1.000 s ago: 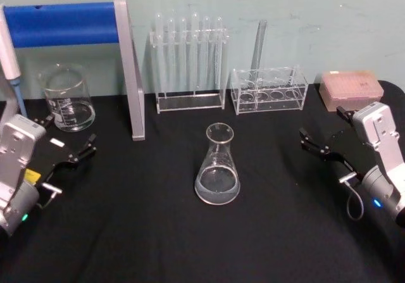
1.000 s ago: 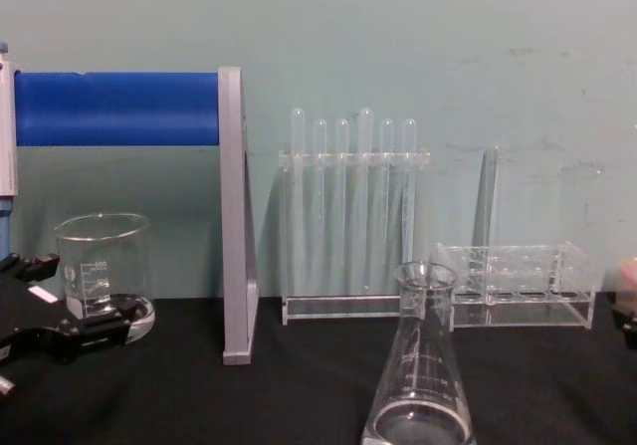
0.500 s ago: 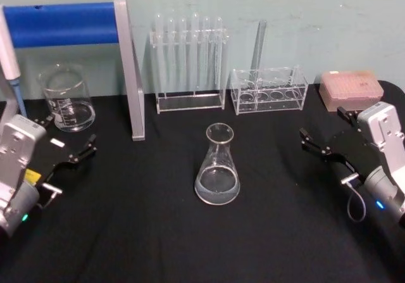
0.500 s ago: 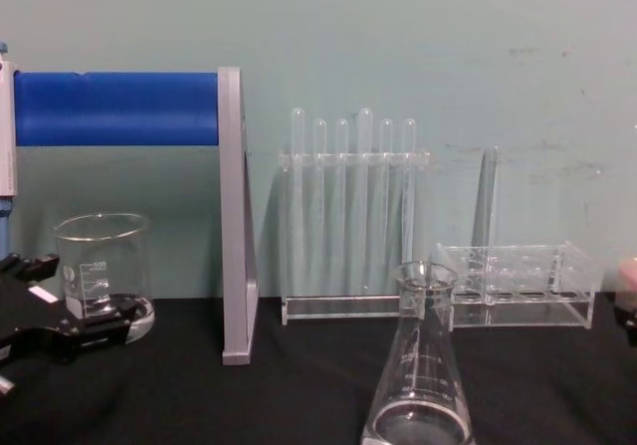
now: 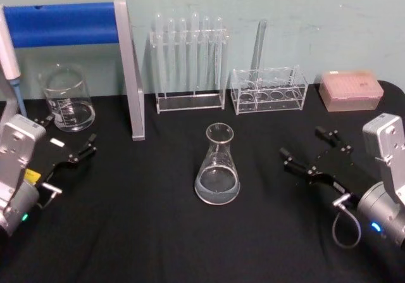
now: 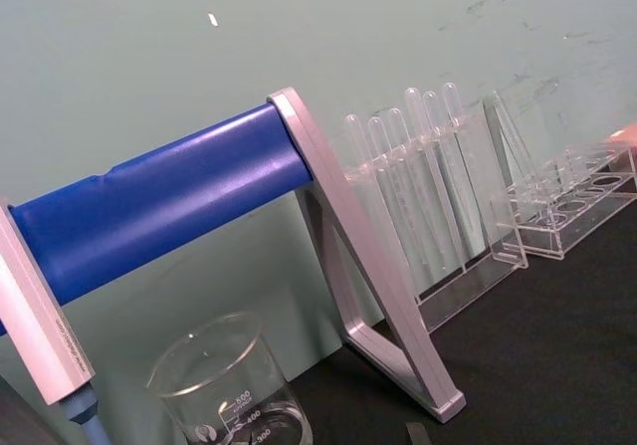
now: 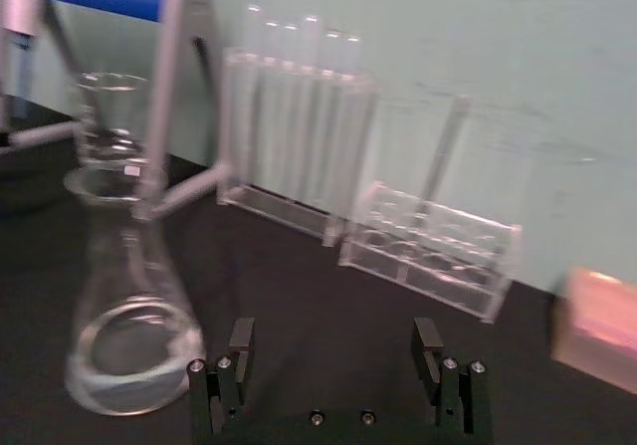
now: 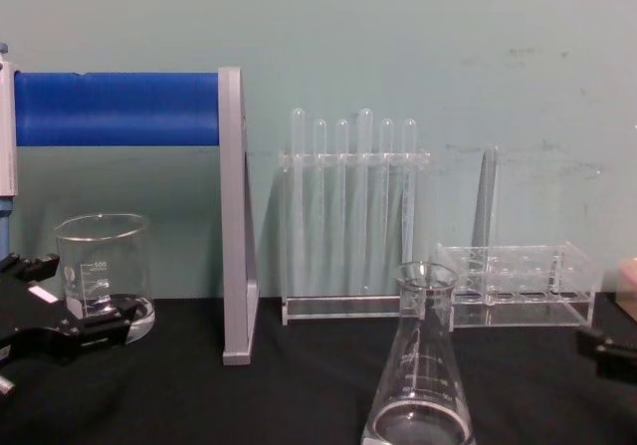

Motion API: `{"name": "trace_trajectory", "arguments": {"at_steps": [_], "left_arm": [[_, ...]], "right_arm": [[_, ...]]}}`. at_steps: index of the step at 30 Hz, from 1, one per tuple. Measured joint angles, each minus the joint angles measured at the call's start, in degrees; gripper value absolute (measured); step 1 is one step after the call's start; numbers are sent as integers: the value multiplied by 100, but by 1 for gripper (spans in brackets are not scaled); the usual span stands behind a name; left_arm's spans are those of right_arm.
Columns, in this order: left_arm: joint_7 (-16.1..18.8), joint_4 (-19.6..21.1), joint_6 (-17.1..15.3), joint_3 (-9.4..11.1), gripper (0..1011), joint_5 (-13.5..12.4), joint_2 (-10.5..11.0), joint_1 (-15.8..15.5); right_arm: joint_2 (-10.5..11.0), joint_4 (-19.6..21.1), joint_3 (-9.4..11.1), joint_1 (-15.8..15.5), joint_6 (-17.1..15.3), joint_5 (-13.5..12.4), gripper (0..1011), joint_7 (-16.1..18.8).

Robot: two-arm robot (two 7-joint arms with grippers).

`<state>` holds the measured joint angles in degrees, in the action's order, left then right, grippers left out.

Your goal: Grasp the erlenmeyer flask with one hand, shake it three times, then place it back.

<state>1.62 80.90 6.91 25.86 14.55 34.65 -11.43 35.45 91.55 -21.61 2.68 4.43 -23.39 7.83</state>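
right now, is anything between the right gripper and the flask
No: in the head view, bare black table lies between the open right gripper and the flask.

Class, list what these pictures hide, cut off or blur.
- Erlenmeyer flask: base cut off by chest view's bottom edge; marks blurred in right wrist view.
- Chest view's edges cut off most of the right gripper, open right of the flask, and the parked left gripper.
- Beaker: bottom cut off by left wrist view's edge.

Your right gripper [image 5: 302, 143] hangs low on the right, jaws spread wide; your left gripper [image 5: 66, 135] sits parked, seemingly open.
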Motion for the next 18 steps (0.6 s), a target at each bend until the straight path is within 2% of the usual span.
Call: {"name": "trace_trajectory", "arguments": {"at_steps": [9,18], "left_arm": [[0,0,0,0,1001,0,0,0],[0,0,0,0,1001,0,0,0]], "right_arm": [[-65,344,-43,-231,-77,-184,1000,469],[-301,306,-166,-142,-82,-118,1000,772]]}}
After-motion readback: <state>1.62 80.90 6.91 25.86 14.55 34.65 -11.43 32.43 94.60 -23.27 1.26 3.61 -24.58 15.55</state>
